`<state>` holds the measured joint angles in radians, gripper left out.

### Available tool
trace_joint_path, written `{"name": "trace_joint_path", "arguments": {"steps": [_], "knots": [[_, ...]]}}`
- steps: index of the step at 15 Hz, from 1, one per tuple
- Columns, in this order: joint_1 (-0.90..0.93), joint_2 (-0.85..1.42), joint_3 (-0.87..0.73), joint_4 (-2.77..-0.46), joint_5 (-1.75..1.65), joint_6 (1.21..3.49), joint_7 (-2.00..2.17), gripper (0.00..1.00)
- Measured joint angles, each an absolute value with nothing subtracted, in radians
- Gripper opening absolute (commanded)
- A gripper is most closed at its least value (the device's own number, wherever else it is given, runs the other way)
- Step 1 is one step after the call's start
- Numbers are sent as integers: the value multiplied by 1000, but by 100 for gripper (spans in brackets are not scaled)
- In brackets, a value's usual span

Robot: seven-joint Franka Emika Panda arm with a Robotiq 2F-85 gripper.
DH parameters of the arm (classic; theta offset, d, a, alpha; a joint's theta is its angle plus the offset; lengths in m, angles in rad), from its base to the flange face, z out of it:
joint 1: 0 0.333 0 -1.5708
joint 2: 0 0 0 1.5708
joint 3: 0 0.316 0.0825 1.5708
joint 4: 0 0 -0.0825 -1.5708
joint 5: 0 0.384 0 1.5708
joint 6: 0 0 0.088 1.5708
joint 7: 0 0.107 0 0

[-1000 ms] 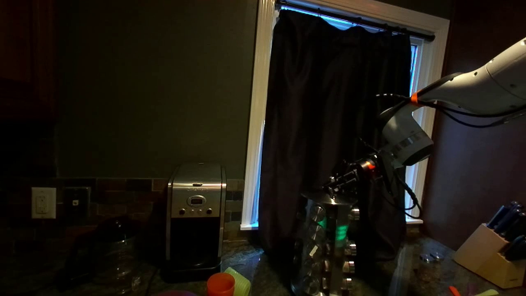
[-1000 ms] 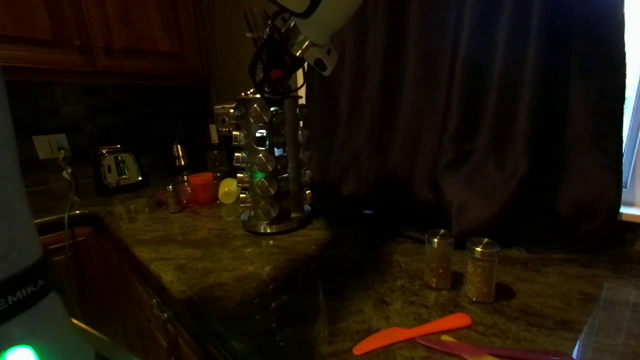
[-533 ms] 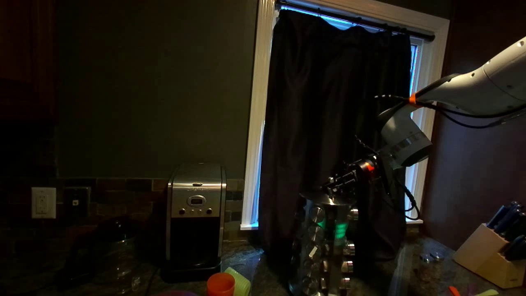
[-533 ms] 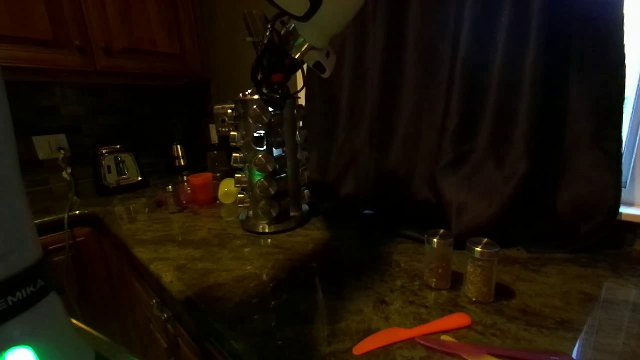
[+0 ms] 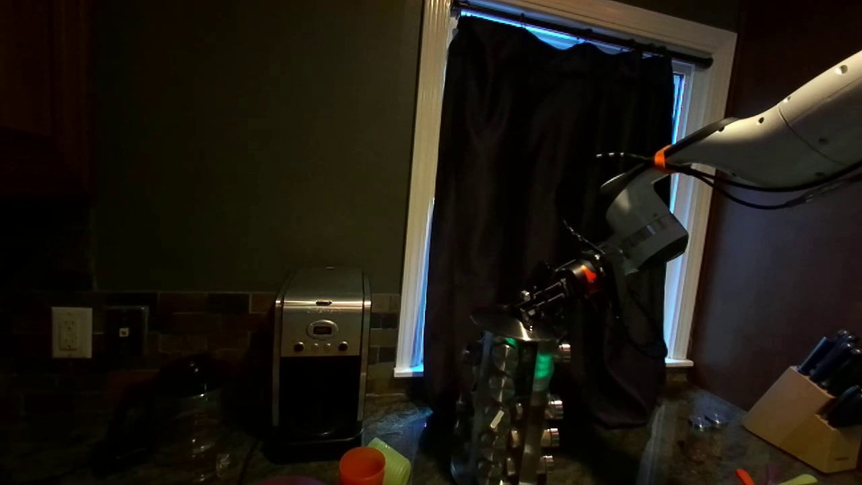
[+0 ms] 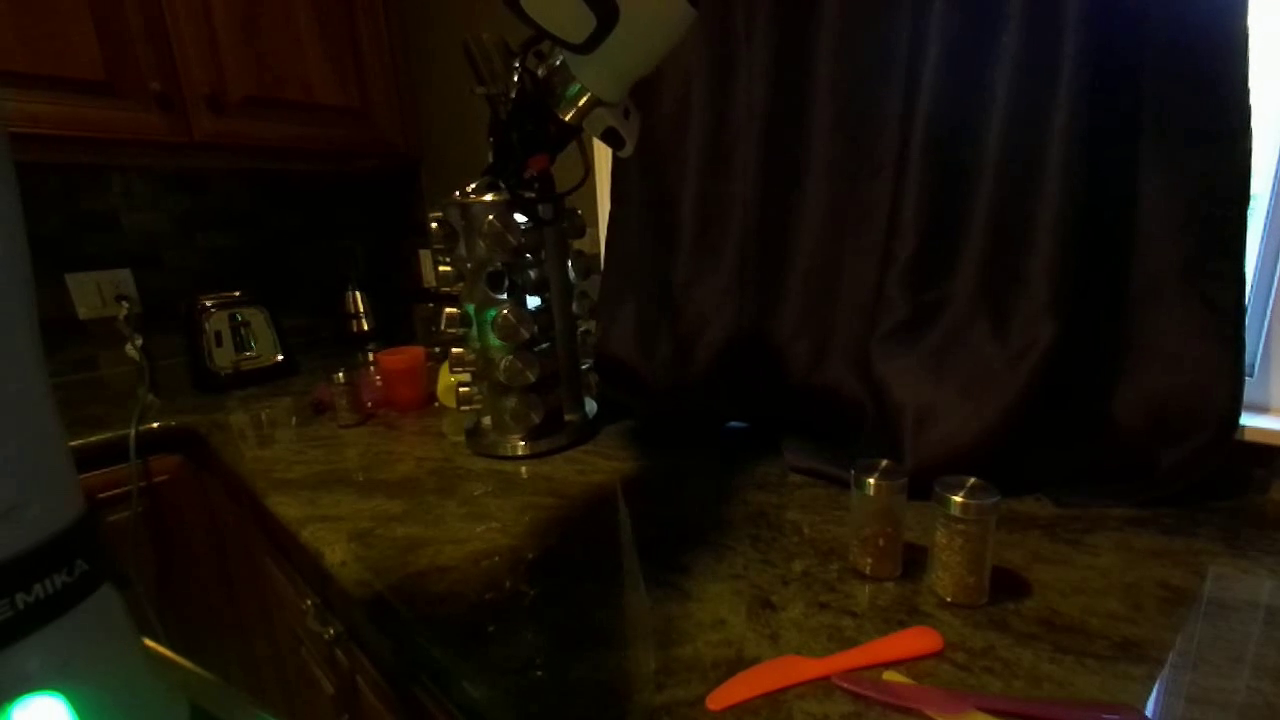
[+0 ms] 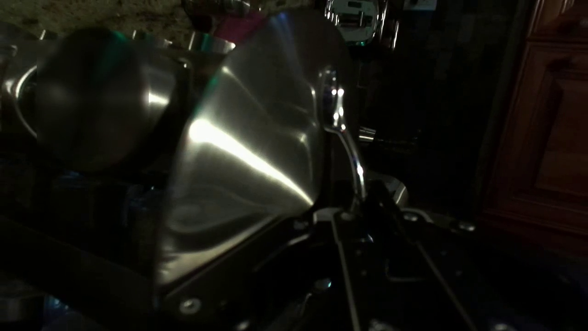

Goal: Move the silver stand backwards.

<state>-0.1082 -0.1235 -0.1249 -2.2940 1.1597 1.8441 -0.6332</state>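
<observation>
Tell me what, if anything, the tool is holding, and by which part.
The tool is holding the silver stand by its curved top handle.

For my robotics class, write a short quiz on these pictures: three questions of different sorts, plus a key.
1. Multiple choice: how many lidded jars stand just beyond the orange knife in an exterior view? a) one b) two c) five
2. True or false: the jaws are at the top of the silver stand.
3. Fill in: a dark ____ hangs in front of the window.
Key: 1 b; 2 true; 3 curtain.
</observation>
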Motion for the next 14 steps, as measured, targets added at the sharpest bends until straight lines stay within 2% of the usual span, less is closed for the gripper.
{"name": "trace_joint_path", "arguments": {"steps": [14], "knots": [[-85,52,-81,-2087,1174,1843,-583,3]]}}
